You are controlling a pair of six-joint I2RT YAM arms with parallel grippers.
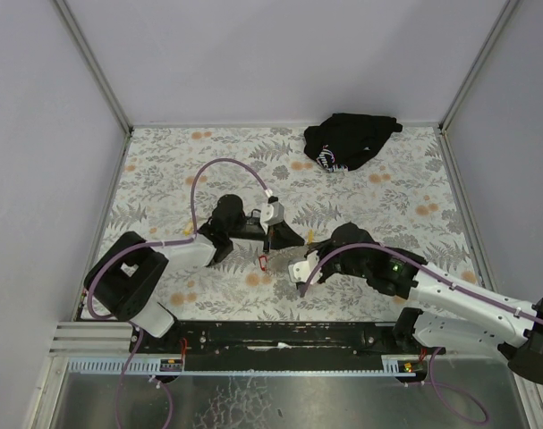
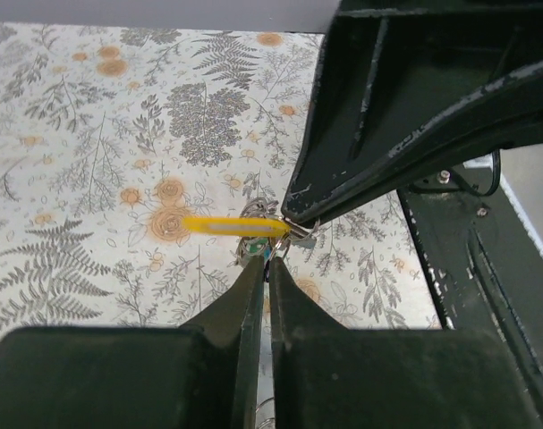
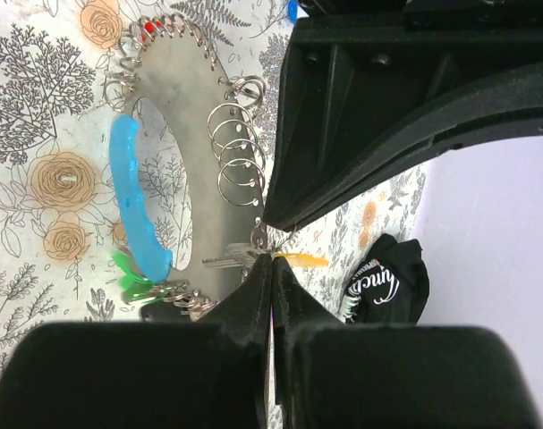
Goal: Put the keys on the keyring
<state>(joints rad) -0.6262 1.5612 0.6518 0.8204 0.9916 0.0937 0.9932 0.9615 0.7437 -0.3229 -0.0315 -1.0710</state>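
Observation:
The keyring strap (image 3: pixel 177 116) hangs in the air above the flowered table, grey with a light-blue section (image 3: pixel 132 206) and several small metal rings (image 3: pixel 235 147) along its edge. Green-tagged keys (image 3: pixel 132 279) hang at its lower end. My left gripper (image 2: pixel 265 259) is shut, its tips pinching a small ring of the keyring (image 3: pixel 273 234). My right gripper (image 3: pixel 271 259) is shut at the head of a key (image 3: pixel 226 260) with a yellow tag (image 2: pixel 235 224). Both fingertip pairs meet there, almost touching. Seen from above, the left gripper (image 1: pixel 298 239) and right gripper (image 1: pixel 314 241) converge mid-table.
A black cloth bundle (image 1: pixel 350 140) lies at the back right of the table. A red tag (image 1: pixel 264 262) hangs above the table near the left gripper. A purple cable (image 1: pixel 226 165) loops over the left arm. Grey walls close in both sides and the back.

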